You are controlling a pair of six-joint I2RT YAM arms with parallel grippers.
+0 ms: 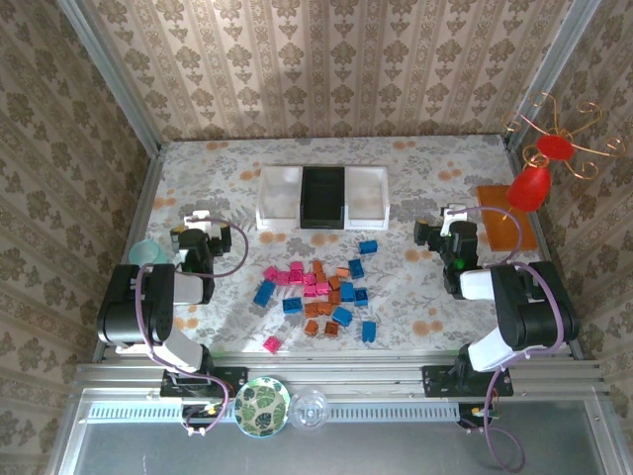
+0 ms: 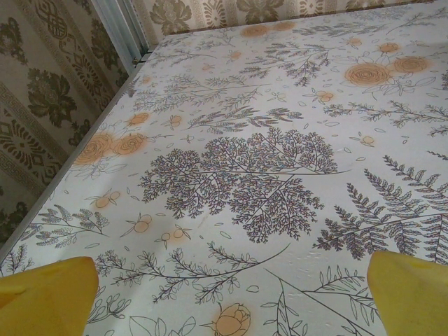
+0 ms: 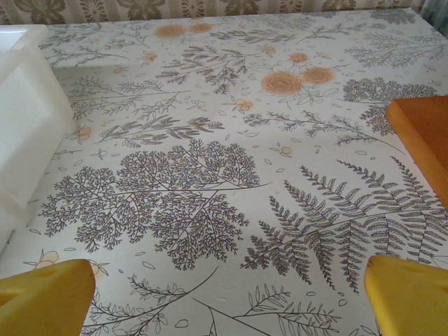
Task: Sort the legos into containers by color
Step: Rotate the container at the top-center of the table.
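Well, my left gripper [image 1: 198, 220] stood wide open, its yellow fingertips [image 2: 42, 297] far apart over the bare flowered cloth [image 2: 231, 161], holding and touching nothing. My right gripper [image 1: 445, 226] was just as wide, its fingertips [image 3: 409, 294] empty above the cloth, with a white bin [image 3: 21, 126] to its left and an orange mat [image 3: 423, 133] to its right. Both arms were folded, elbows near, wrists pointing far. The legos [image 1: 321, 292] lay scattered mid-table between my grippers, blue, pink and orange mixed. The bins [image 1: 322, 198] sat in a row just beyond them: white, black, white.
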